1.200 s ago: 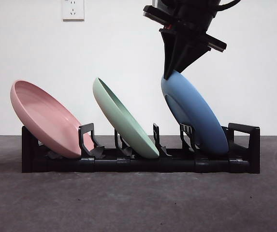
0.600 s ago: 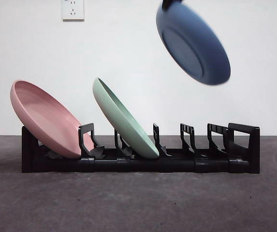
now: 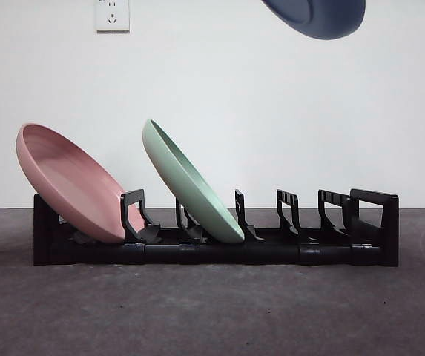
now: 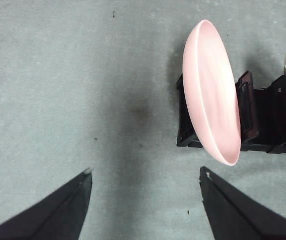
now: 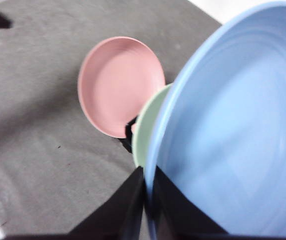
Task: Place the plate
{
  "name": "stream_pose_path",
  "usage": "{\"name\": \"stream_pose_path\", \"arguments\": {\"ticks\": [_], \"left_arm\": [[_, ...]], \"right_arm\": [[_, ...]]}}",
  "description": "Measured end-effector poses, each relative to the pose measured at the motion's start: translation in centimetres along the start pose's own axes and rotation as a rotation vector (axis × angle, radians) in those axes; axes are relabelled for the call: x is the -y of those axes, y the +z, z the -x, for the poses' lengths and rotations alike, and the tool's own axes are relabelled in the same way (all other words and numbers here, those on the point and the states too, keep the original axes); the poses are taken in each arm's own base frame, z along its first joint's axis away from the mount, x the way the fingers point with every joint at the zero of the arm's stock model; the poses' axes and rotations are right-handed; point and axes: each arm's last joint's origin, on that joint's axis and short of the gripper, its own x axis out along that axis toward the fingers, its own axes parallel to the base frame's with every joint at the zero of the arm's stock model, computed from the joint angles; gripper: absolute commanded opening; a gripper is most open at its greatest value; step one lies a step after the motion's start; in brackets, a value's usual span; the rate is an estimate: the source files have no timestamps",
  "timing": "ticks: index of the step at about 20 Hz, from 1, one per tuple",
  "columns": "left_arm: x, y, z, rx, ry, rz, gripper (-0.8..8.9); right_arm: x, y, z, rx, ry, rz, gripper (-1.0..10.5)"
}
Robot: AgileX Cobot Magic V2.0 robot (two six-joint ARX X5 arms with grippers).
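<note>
Gripping the blue plate (image 5: 232, 130) by its rim, right hand (image 5: 147, 200) (left hand (image 4: 145, 175) spread, empty), high above rack (image 3: 271, 248).

The pink plate (image 3: 71, 185), green plate (image 3: 190, 185) and blue plate (image 5: 232, 135) look like smooth, satin plastic; the black rack (image 3: 219, 248) is moulded plastic; the grey bench (image 3: 212, 311) is matt and finely rough

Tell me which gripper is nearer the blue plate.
Right. The right gripper is clamped on the blue plate's rim, holding it high above the rack. The left gripper hangs open over bare table beside the pink plate.
</note>
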Motion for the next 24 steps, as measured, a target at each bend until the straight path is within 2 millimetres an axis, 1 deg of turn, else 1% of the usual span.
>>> {"name": "stream_pose_path", "arguments": {"ticks": [3,6,10,12,14,17,20,24], "left_arm": [[0.0,0.0,0.0,0.000,0.000,0.000,3.44],[0.0,0.0,0.0,0.000,0.000,0.000,3.44],[0.0,-0.1,0.0,-0.006,0.001,0.000,3.44],[0.0,-0.1,0.0,-0.007,0.001,0.000,3.44],[0.0,-0.1,0.0,-0.007,0.001,0.000,3.44],[0.0,-0.1,0.0,-0.007,0.001,0.000,3.44],[0.0,-0.1,0.0,-0.007,0.001,0.000,3.44],[0.0,-0.1,0.0,-0.007,0.001,-0.001,3.44]], "right_arm": [[-2.5,-3.6,0.2,0.001,-0.014,0.092,0.2],[-4.9,-7.5,-0.6,-0.070,-0.006,0.205,0.2],[-8.0,-12.6,-1.9,-0.205,0.128,0.347,0.2],[-8.8,-14.4,-2.5,-0.274,0.208,0.372,0.2],[-9.3,-15.1,-3.2,-0.322,0.227,0.372,0.2],[-10.0,-14.9,-4.9,-0.327,0.221,0.347,0.2],[-10.7,-14.9,-7.6,-0.367,0.269,0.310,0.2],[-10.9,-15.3,-11.0,-0.413,0.244,0.302,0.2]]}}
